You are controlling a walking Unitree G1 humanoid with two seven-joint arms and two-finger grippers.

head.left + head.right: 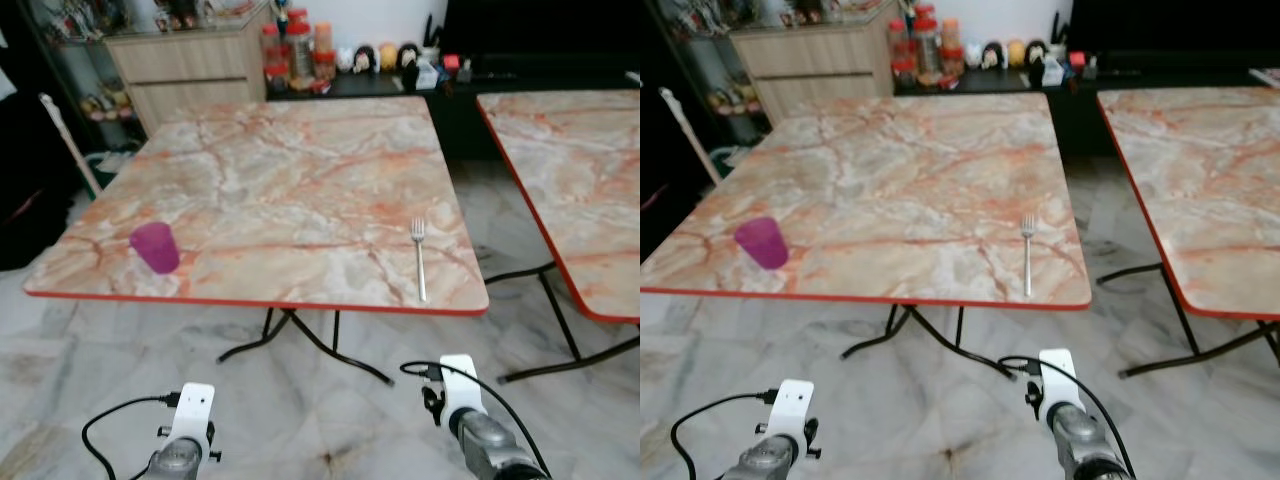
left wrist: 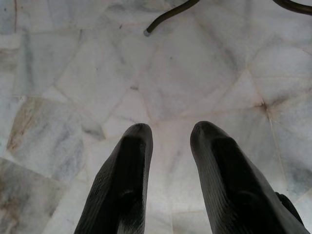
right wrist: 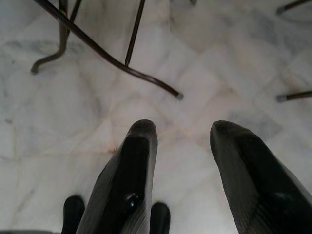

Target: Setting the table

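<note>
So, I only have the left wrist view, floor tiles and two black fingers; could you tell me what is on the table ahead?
Observer: A purple cup stands near the table's front left corner.
Operator: Thanks, any cutlery?
Observer: One fork lies near the front right edge, tines pointing away from the robot.
Operator: And the other arm?
Observer: The right gripper is open, holding nothing, pointing down at the floor by the table legs.

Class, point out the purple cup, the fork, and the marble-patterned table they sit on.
purple cup (image 1: 155,246), left eye view, its side wall.
fork (image 1: 420,262), left eye view, mid-handle.
marble-patterned table (image 1: 290,170), left eye view, bare top.
</note>
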